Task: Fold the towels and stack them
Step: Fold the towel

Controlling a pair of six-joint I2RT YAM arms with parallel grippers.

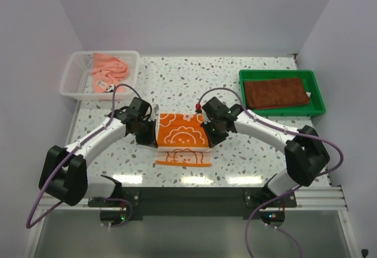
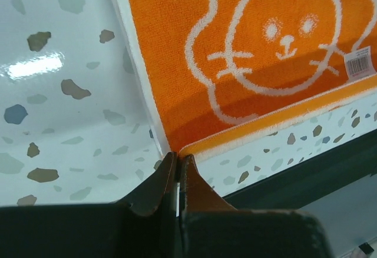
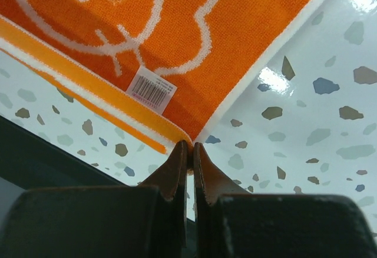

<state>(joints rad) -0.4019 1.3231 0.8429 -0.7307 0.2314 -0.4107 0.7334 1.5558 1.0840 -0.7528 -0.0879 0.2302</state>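
Orange towel (image 1: 183, 137) (both corners pinched)

Overhead looks down; wrist views closely share orange towel (image 1: 182, 129).

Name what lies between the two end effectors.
The orange towel spans the gap between the left end effector and right end effector, each pinching a corner; the top view shows it.

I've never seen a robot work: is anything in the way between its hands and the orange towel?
Nothing visible does. The left hand and right hand are each closed on a corner of the orange towel, at opposite sides.
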